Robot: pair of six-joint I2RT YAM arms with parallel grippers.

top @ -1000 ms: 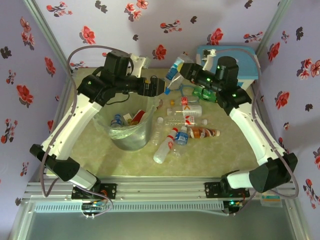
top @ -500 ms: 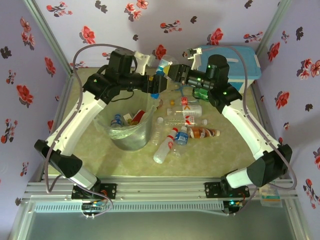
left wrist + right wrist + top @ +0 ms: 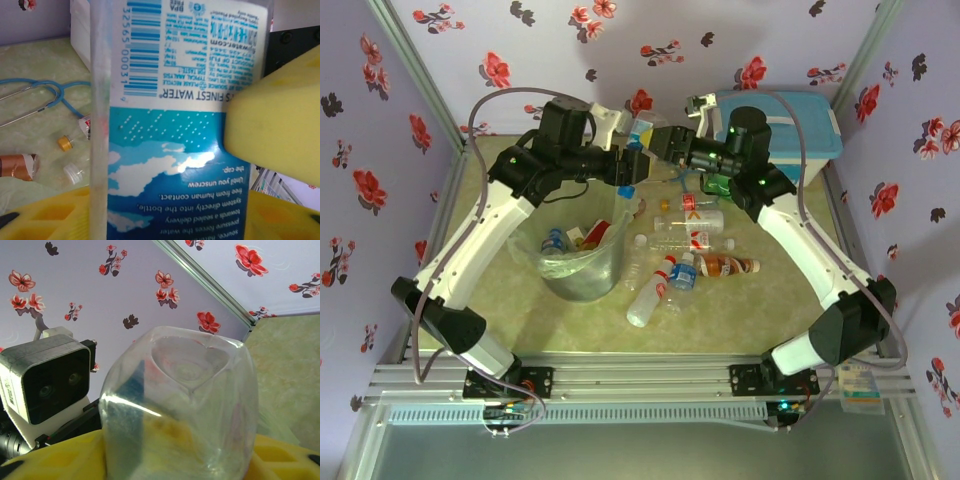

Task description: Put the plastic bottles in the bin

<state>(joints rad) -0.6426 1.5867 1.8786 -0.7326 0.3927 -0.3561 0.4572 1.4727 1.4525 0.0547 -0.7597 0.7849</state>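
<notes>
top: left gripper [image 3: 631, 166] and right gripper [image 3: 658, 143] meet on clear blue-labelled plastic bottle [image 3: 640, 133], aloft beyond round translucent grey bin [image 3: 582, 282] | left wrist: yellow pads [image 3: 275, 130] clamp label | right wrist: bottle base over yellow fingers [image 3: 282, 460], grip unclear

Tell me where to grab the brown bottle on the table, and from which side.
I'd take the brown bottle around its body near the right end, straight down from above: it lies flat, pointing left to right, and a neighbouring bottle crowds its left end.
</notes>
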